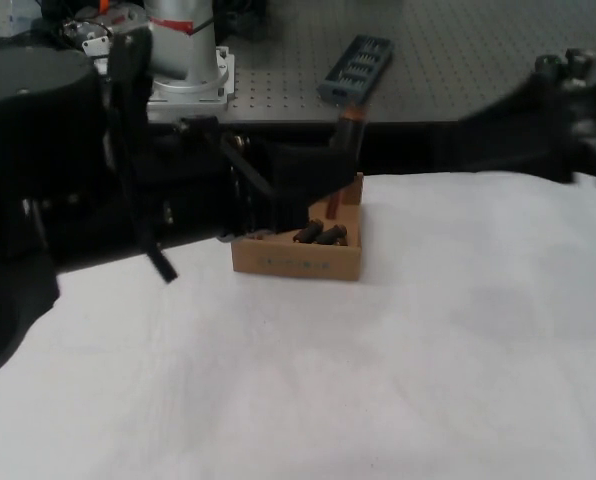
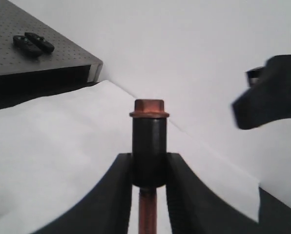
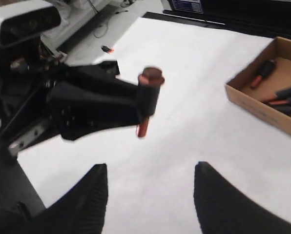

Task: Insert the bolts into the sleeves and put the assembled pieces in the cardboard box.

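Note:
My left gripper (image 2: 149, 163) is shut on a black sleeve (image 2: 149, 144) with a copper bolt (image 2: 149, 108) through it, head up and shank poking out below. In the high view this assembled piece (image 1: 350, 128) hangs just above the far side of the cardboard box (image 1: 298, 265). The box (image 3: 255, 108) holds several assembled pieces (image 3: 287, 92). My right gripper (image 3: 150, 195) is open and holds nothing, hovering above the white cloth and facing the held piece (image 3: 148, 100). The right arm (image 1: 538, 110) sits at the far right.
A white cloth (image 1: 428, 350) covers the bench, with wide free room in front and to the right of the box. Behind it lies a perforated metal table with a blue-grey bit case (image 1: 356, 65), a silver arm base (image 1: 183, 50) and two small black parts (image 2: 33, 43).

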`<state>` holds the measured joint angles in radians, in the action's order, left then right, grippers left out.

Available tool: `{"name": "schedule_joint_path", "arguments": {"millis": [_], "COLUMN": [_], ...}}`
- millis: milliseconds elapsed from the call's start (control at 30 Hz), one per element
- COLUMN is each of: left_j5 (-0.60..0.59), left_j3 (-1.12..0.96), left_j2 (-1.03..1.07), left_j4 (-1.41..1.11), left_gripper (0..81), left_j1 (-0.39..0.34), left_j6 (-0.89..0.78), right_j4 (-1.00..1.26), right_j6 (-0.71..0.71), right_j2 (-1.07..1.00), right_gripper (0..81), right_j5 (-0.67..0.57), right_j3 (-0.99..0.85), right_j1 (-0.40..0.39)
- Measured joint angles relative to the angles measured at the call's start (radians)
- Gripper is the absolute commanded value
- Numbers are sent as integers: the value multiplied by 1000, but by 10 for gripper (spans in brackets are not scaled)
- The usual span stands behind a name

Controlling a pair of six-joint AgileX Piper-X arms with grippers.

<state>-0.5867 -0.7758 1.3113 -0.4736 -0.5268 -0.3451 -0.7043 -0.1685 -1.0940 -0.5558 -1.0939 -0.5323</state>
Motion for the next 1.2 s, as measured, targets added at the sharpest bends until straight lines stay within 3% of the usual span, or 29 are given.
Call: {"name": "schedule_joint_path", "arguments": {"millis": [133, 333, 433, 633, 967, 1033, 1200], "left_j5": [0, 0, -10, -15, 162, 172, 180], "left_j3": [-75, -312, -504, -800, -921, -921, -926], "left_j2": [138, 425, 603, 860, 989, 989, 989], "left_j4": [0, 34, 126, 318, 429, 428, 428], "left_gripper": [6, 6, 6, 6, 0, 48, 261], "left_j1": [50, 123, 153, 167, 173, 173, 173], "left_j6": [6, 11, 55, 141, 163, 163, 163], "right_j4": [-147, -356, -407, -414, -414, -414, -414], "right_j6": [119, 322, 388, 408, 408, 408, 408], "right_j2": [64, 81, 81, 81, 81, 81, 81], "right_gripper": [274, 11, 28, 28, 28, 28, 28], "right_j5": [53, 214, 279, 295, 298, 298, 298], "right_j3": [0, 0, 0, 0, 0, 0, 0], "right_j1": [97, 149, 154, 154, 154, 154, 154]}}
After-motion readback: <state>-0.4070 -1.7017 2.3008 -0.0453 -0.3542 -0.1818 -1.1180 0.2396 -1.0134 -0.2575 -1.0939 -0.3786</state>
